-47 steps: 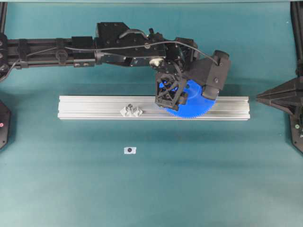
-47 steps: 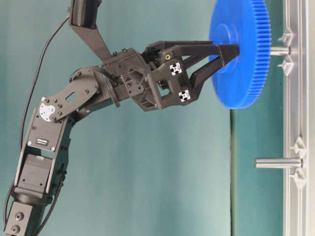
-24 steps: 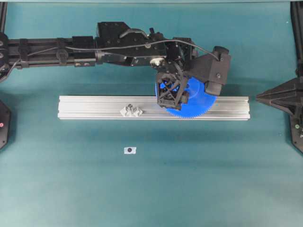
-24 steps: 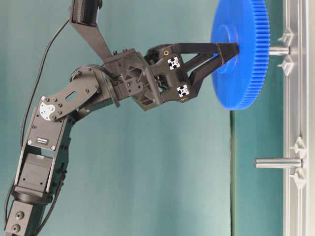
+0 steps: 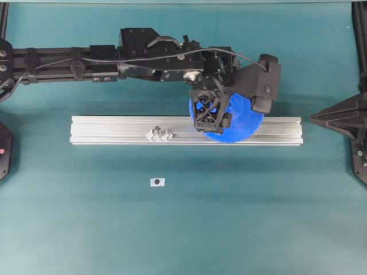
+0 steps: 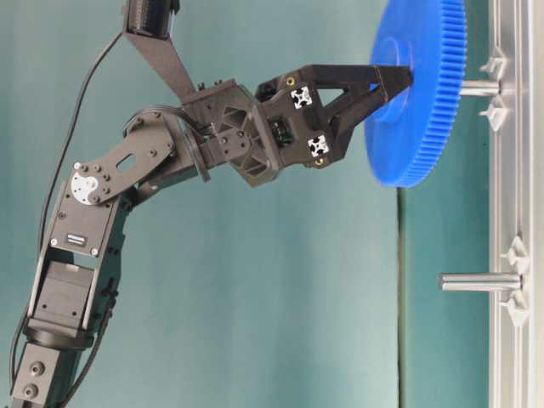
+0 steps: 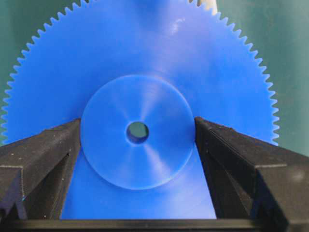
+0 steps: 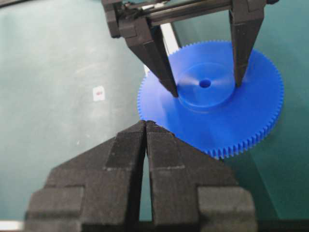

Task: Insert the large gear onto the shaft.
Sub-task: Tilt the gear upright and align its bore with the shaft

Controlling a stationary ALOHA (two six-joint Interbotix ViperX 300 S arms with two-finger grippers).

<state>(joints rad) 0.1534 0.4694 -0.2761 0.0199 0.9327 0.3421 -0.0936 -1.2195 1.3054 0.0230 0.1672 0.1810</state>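
My left gripper (image 7: pixel 137 133) straddles the big bright-blue plastic gear's (image 7: pixel 145 63) hub, jaws parted, threaded on the thin silvery shaft (image 6: pixel 481 87); next, lowering the gear further.

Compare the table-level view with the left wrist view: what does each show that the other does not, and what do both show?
Only the table-level view shows the shaft passing from the rail into the large gear, a second bare pin further along the rail, and the left arm behind its gripper. Only the left wrist view shows the gear's centre hole and how the fingers sit on each side of the round hub. Both show the blue gear and the left gripper at its hub.
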